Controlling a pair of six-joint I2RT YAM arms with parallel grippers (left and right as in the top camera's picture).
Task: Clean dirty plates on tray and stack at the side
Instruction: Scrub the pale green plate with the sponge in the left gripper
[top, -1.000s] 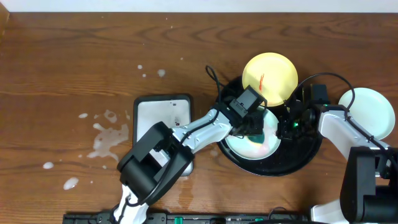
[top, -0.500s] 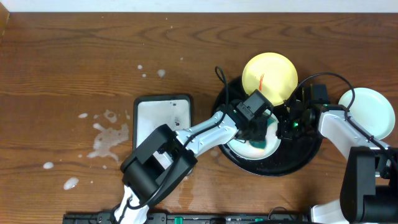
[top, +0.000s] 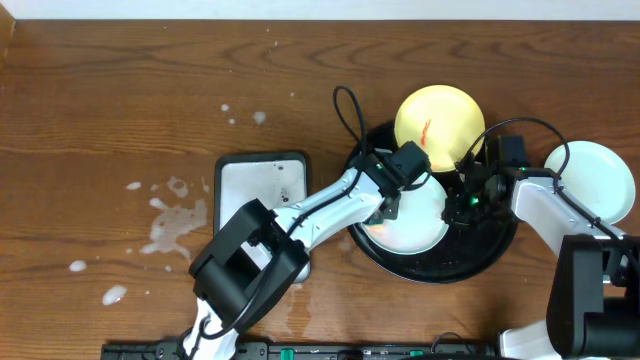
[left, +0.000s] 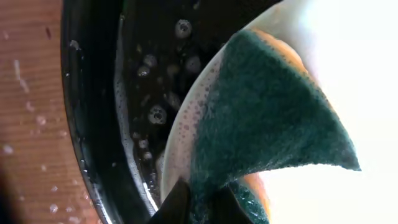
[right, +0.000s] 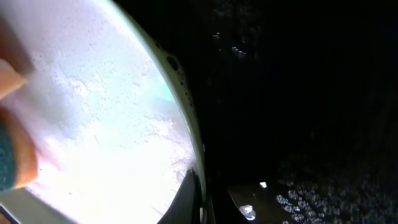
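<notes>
Black tray (top: 492, 252): round, glossy, raised rim; it sits on the right half of the wooden table (top: 120, 100). The left wrist view shows beads of water on its floor.
Pale plate (top: 418, 222): lies inside the black tray, toward its left side. The surface is wet and speckled with fine droplets near the edge.
Left gripper (left: 200, 205): clamped on a sponge (left: 261, 124), which is pinched between the two fingers at its narrow end. The arm reaches across from the left, over the tray's near-left rim.
Sponge: green scouring face toward the camera, with an orange layer showing along its edge. It is pressed onto the left part of the pale plate.
Right gripper (right: 202, 202): closed on the right-hand rim of the pale plate, one finger on each side of the edge. The rest of that view is the dark tray floor.
Yellow plate (top: 440, 115): at the far side of the tray, overlapping its far rim, apart from the pale plate. A red smear (top: 428, 128) marks its middle.
Second pale plate (top: 600, 180): on the table outside the tray, to its right, beside the right arm.
White tray (top: 262, 190): rectangular, dark rim, left of the black tray, partly under the left arm.
Water drops (top: 175, 225): scattered on the table left of the white tray.
</notes>
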